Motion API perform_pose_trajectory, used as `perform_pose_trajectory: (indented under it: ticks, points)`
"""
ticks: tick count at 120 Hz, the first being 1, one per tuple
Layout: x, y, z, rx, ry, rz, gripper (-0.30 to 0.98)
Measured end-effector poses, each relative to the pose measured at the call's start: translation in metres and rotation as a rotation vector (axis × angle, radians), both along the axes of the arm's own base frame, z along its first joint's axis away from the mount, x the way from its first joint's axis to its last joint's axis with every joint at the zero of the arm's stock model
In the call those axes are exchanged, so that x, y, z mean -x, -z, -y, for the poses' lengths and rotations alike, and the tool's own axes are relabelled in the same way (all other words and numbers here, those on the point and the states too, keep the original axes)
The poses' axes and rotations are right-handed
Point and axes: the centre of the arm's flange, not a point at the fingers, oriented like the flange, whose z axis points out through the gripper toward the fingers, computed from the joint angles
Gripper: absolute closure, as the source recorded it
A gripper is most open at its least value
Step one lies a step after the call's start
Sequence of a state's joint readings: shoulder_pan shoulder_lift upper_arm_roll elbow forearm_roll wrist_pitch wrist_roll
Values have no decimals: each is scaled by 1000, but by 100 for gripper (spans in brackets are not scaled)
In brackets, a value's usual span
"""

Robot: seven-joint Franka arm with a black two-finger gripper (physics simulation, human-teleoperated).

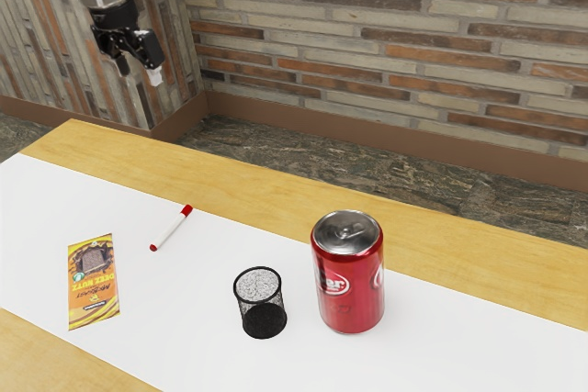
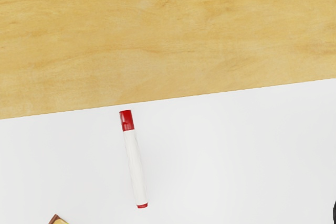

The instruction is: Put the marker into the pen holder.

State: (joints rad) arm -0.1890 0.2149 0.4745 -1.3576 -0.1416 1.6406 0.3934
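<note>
My gripper (image 1: 139, 72) is high at the exterior view's upper left, above and well away from the marker, its two fingers apart with nothing between them. The white marker (image 1: 172, 229) with a red cap and red end lies flat on the white strip; the wrist view has the same marker (image 2: 135, 163) close to the wooden border. A black mesh pen holder (image 1: 261, 303) stands upright on the strip, beside the can, and a sliver of its dark edge (image 2: 334, 212) appears in the wrist view.
A red soda can (image 1: 349, 282) stands just to the exterior view's right of the holder. A yellow-orange chocolate packet (image 1: 94, 282) lies flat at the exterior view's left, its corner (image 2: 59, 220) visible from the wrist. The wooden table (image 1: 230, 195) borders the white strip.
</note>
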Motion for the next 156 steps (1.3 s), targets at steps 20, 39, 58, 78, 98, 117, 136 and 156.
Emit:
perform_pose_trajectory:
  ticks: [20, 39, 58, 78, 98, 117, 136, 156]
  points:
    - [-1, -4, 20, -2, 22, 7, 2]
    - [21, 28, 13, -51, -6, -98, 5]
    - [60, 180, -32, -27, -112, -293, 20]
    - [64, 240, -60, -10, -230, -275, 16]
    - [55, 280, -86, 5, -360, -247, 21]
    - [-17, 306, -73, -26, -381, -168, 25]
    - [-59, 340, -57, -12, -370, -139, 26]
    - [-78, 357, -49, -5, -352, -125, 27]
